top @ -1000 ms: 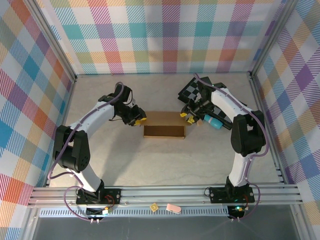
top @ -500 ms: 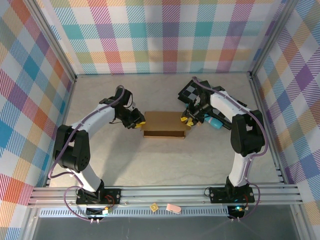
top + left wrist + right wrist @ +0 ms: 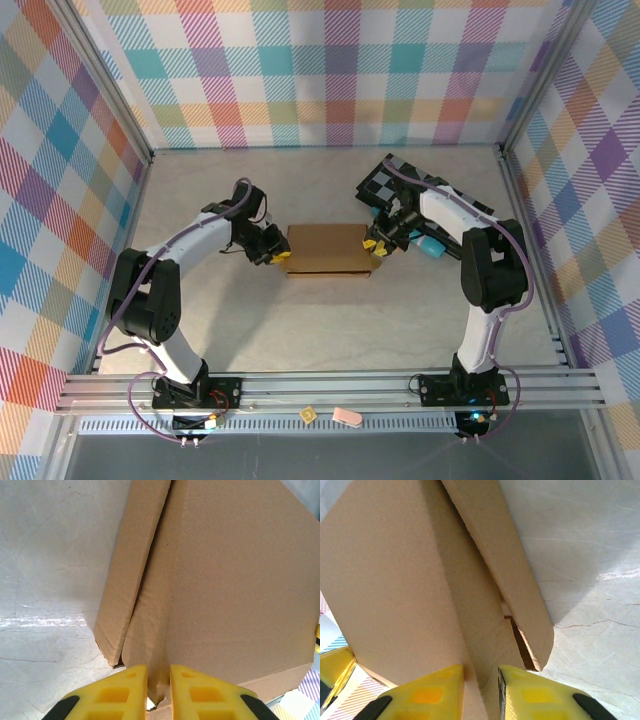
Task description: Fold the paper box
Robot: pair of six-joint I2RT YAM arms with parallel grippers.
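The paper box (image 3: pixel 328 250) sits mid-counter (image 3: pixel 330 330) between both arms. The left gripper (image 3: pixel 277 256) has its jaws nearly closed, pinching the box's left end panel. The right gripper (image 3: pixel 374 245) pinches the right end panel the same way.

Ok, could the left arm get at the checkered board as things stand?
Probably not. The left gripper is pinching the paper box at its left end, and the checkered board lies beyond the box, partly under the right arm.
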